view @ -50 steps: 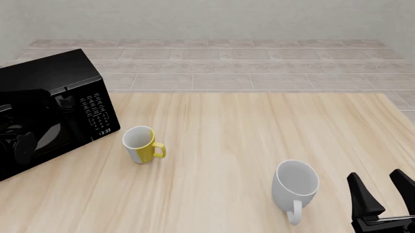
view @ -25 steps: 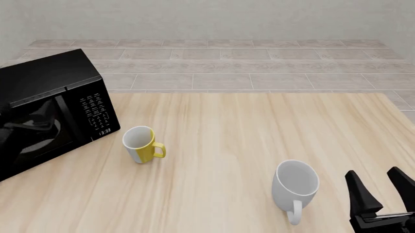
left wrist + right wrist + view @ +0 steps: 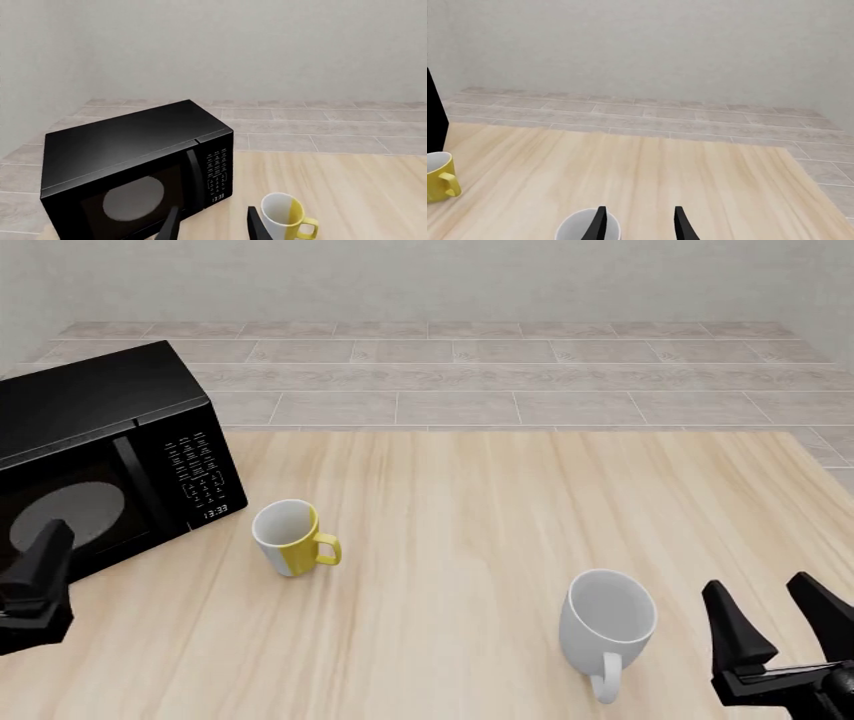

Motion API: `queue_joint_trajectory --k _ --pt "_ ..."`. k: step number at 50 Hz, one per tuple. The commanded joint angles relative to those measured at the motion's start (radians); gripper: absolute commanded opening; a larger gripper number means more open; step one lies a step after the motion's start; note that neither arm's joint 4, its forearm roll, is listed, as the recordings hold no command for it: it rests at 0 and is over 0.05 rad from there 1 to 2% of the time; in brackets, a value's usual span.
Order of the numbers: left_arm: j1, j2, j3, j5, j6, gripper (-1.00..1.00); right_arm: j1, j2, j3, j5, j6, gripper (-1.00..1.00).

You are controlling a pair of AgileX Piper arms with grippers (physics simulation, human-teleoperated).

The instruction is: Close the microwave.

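Observation:
The microwave (image 3: 120, 455) is a glossy black box at the table's far left. Its dark glass door lies flush with the keypad panel (image 3: 198, 468), and the white round plate (image 3: 60, 512) shows through the glass. In the left wrist view the microwave (image 3: 127, 160) stands ahead with its door shut. My left gripper (image 3: 212, 227) is open and empty, a short way back from the door. Only one of its fingers (image 3: 44, 552) shows in the front view. My right gripper (image 3: 781, 625) is open and empty at the near right.
A yellow mug (image 3: 290, 537) stands just right of the microwave and also shows in the left wrist view (image 3: 287, 215). A white mug (image 3: 609, 625) stands left of my right gripper, its rim low in the right wrist view (image 3: 587, 229). Tiled floor lies beyond the table's far edge.
My left gripper has drawn back from the microwave door toward the near left edge. The arm's reflection has left the glass and the plate now shows. My right gripper has moved slightly.

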Motion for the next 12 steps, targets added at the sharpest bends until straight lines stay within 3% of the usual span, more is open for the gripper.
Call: queue_joint_trajectory --k 1,9,12 --pt "-0.010 -0.255 0.038 0.187 0.012 1.00 0.010 0.064 0.000 -0.062 0.000 1.00" --pt "0.003 -0.296 0.045 0.230 -0.013 1.00 0.009 0.044 0.000 -0.045 -0.001 1.00" --pt "0.002 -0.295 0.025 0.240 -0.007 1.00 -0.004 -0.019 0.000 0.010 0.009 1.00"
